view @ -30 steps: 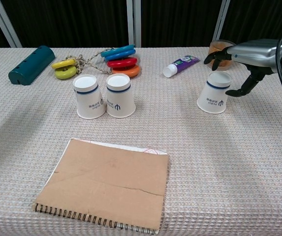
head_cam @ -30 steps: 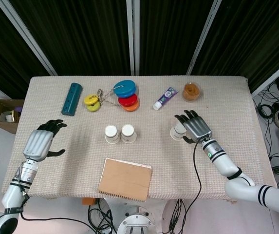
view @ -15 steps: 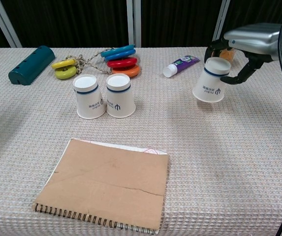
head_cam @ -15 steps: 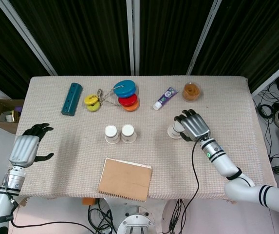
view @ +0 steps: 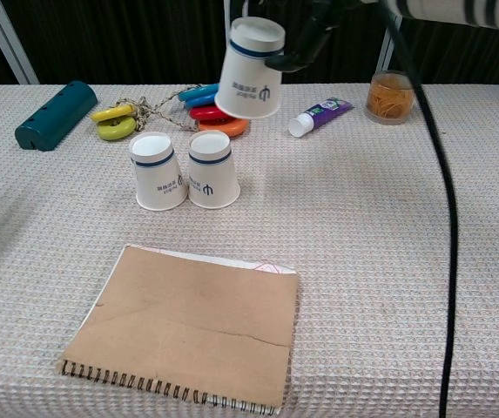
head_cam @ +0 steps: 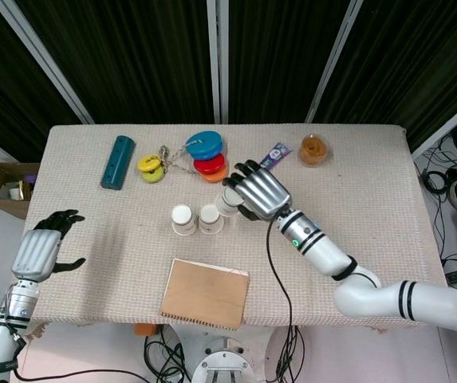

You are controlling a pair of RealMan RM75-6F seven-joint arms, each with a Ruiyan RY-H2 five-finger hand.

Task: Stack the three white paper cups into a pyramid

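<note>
A: What lies on the tabletop [view: 423, 261] apart from the job itself?

B: A brown spiral notebook [view: 186, 327] at the near edge, well below the right fingers [head_cam: 248, 171]. At the far side, a teal block [view: 57, 103] towards the left fingers' [head_cam: 62, 217] side, though well apart from them.

A: And those bright things?

B: Yellow rings [view: 117, 121] joined by a chain to a stack of blue, red and orange discs [head_cam: 205, 156], just beyond the right fingers. A purple-and-white tube [view: 320, 115] lies to their right, and further right stands a clear jar [view: 390, 96] of orange-brown contents.

A: Off the tabletop?

B: A cardboard box [head_cam: 3, 187] on the floor, beyond the left fingers.
</note>
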